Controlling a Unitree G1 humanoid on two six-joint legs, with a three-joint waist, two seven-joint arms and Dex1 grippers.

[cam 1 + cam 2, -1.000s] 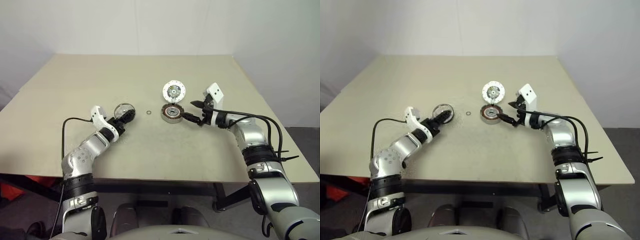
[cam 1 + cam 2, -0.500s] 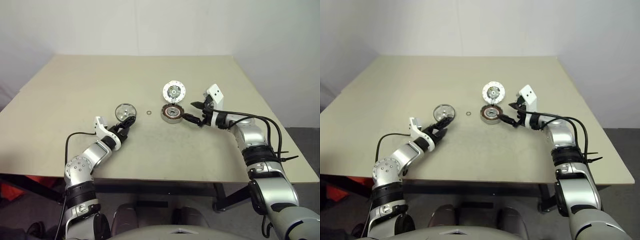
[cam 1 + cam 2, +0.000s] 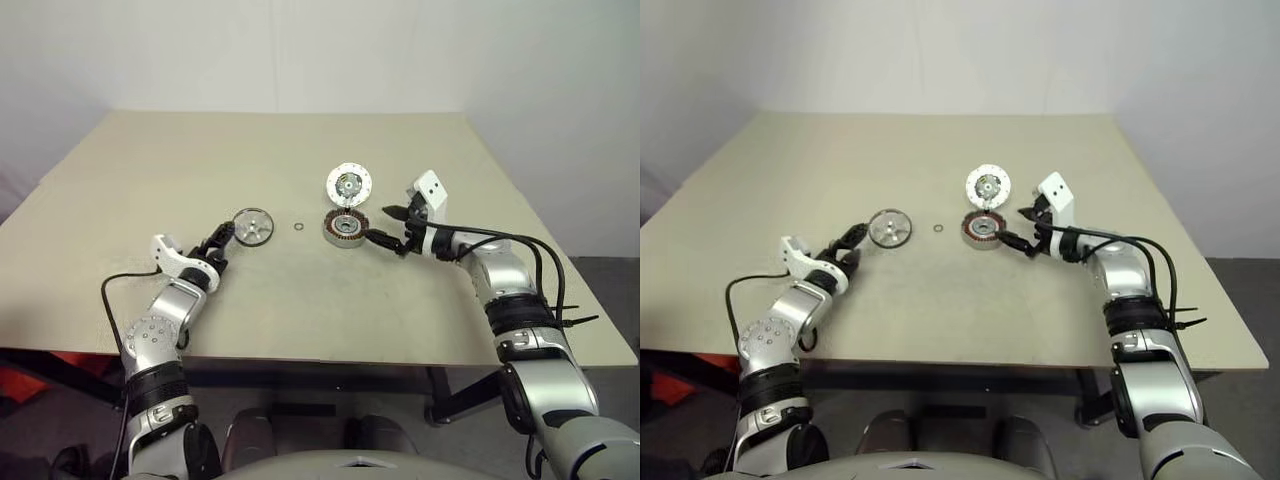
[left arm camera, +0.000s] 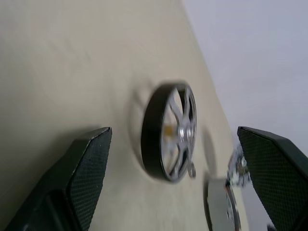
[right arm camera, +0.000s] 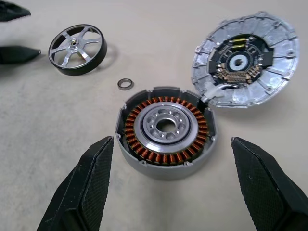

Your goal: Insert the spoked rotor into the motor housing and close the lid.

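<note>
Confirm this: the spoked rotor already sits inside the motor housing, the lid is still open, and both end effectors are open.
Not right. The spoked rotor lies on the table, apart from the motor housing, which shows bare windings in the right wrist view. The rest holds: the lid is open, and the left end effector and right end effector are open.

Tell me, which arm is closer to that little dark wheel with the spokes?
Left. Its open fingers sit just beside the spoked rotor, not touching; the right gripper waits at the motor housing.
</note>
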